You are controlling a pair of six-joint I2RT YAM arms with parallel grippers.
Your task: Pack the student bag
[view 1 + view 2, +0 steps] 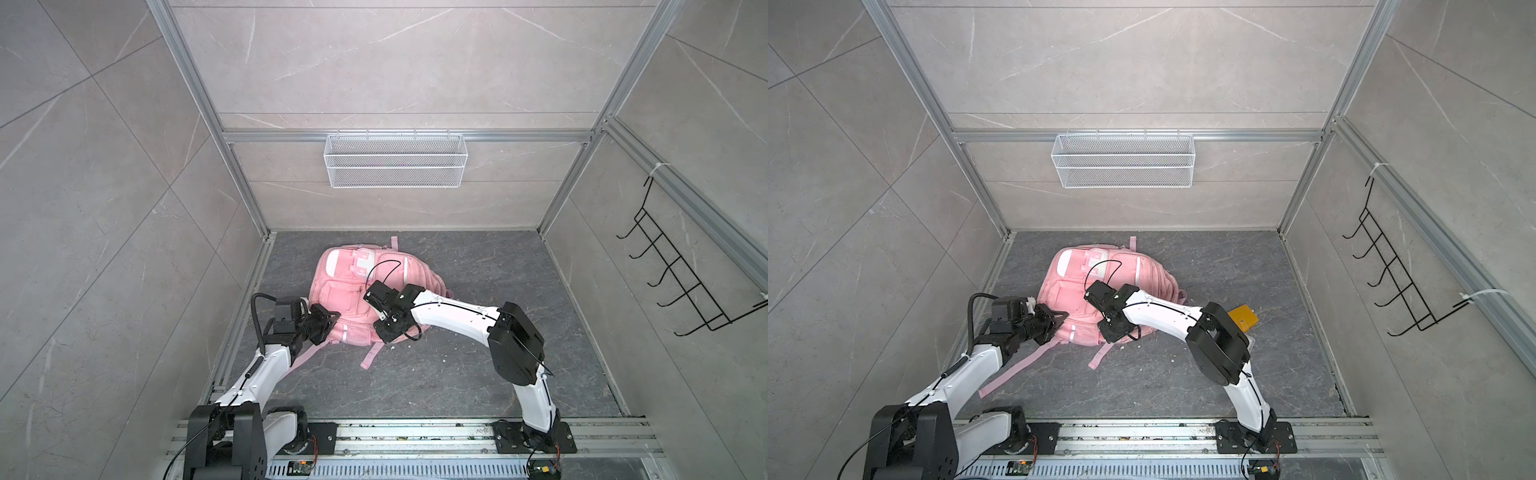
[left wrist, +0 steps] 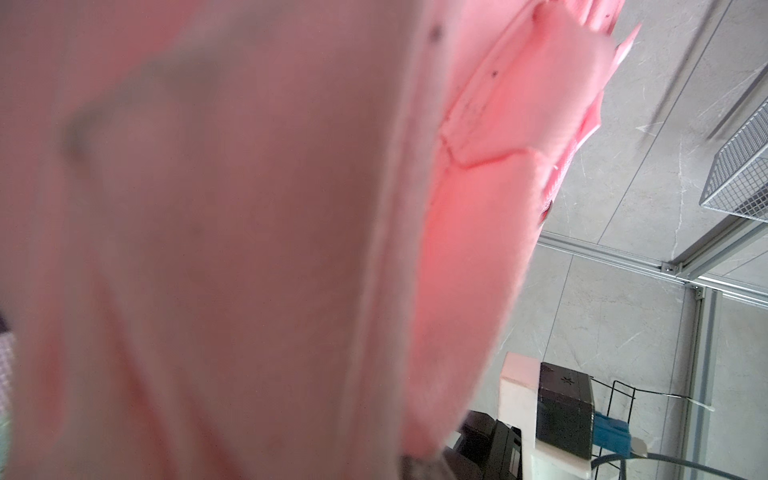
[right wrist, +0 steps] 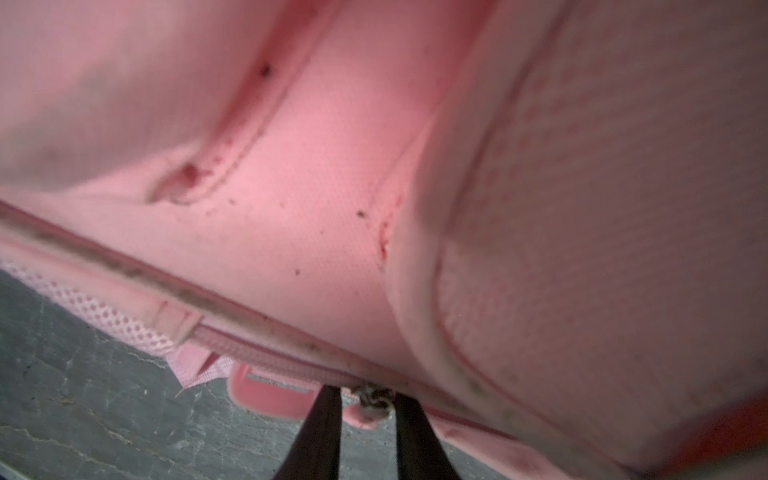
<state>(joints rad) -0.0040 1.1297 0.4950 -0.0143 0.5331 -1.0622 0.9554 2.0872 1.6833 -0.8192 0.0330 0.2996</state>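
The student bag (image 1: 345,282) (image 1: 1071,286) is a pink backpack lying flat on the dark floor. My left gripper (image 1: 328,322) (image 1: 1059,318) sits at its near left corner. Its jaws are hidden, but pink fabric (image 2: 498,124) fills the left wrist view right up against them, so it looks shut on the bag's edge. My right gripper (image 1: 388,330) (image 1: 1115,330) points down at the bag's near edge. In the right wrist view its two black fingers (image 3: 324,432) stand slightly apart either side of a zipper pull (image 3: 374,405), under the pink fabric (image 3: 332,187).
A white wire basket (image 1: 395,160) hangs on the back wall and a black hook rack (image 1: 681,274) on the right wall. A yellow object (image 1: 1244,316) lies behind my right elbow. Loose pink straps (image 1: 370,355) trail towards the front rail (image 1: 415,432).
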